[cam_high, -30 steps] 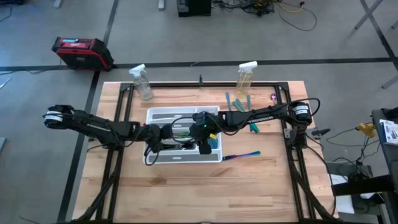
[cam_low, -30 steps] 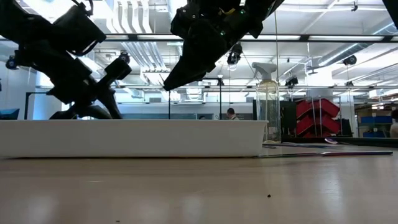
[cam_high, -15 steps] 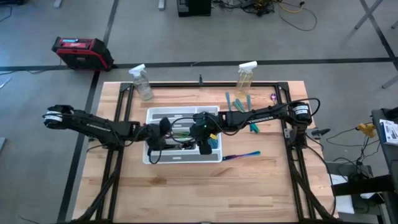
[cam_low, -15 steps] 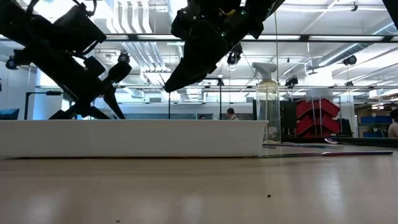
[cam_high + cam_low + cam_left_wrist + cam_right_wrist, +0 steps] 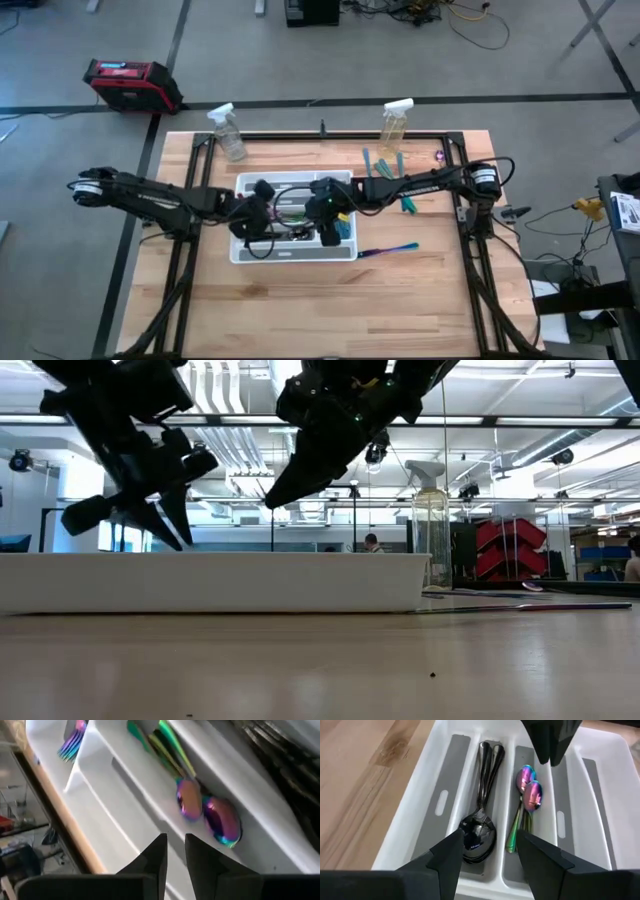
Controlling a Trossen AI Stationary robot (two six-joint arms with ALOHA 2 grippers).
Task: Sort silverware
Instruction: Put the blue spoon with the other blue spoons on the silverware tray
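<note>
A white divided tray (image 5: 250,250) sits mid-table. One of its compartments holds black spoons (image 5: 480,830), the one beside it iridescent spoons (image 5: 530,790), also seen as iridescent spoons (image 5: 205,810) in the left wrist view; a fork (image 5: 72,742) lies in a further compartment. My left gripper (image 5: 175,855) hangs above the tray's left half, slanting down, fingers a narrow gap apart with nothing between them. My right gripper (image 5: 490,855) hovers part open over the black spoons, clear of them. More silverware lies on the table: teal pieces (image 5: 385,165) off the tray's far right corner and an iridescent piece (image 5: 390,250) to its right.
Two clear spray bottles (image 5: 228,132) (image 5: 395,122) stand near the far edge. A black frame (image 5: 455,150) runs around the work area. Both grippers (image 5: 165,525) (image 5: 275,495) hang close together above the tray's rim (image 5: 210,560). Bare wood lies in front of the tray.
My left gripper has risen out of the tray to above its rim, rolling about its own axis and shifting slightly toward the tray's far side. The spoons lie still in their compartments. My right gripper has kept still.
</note>
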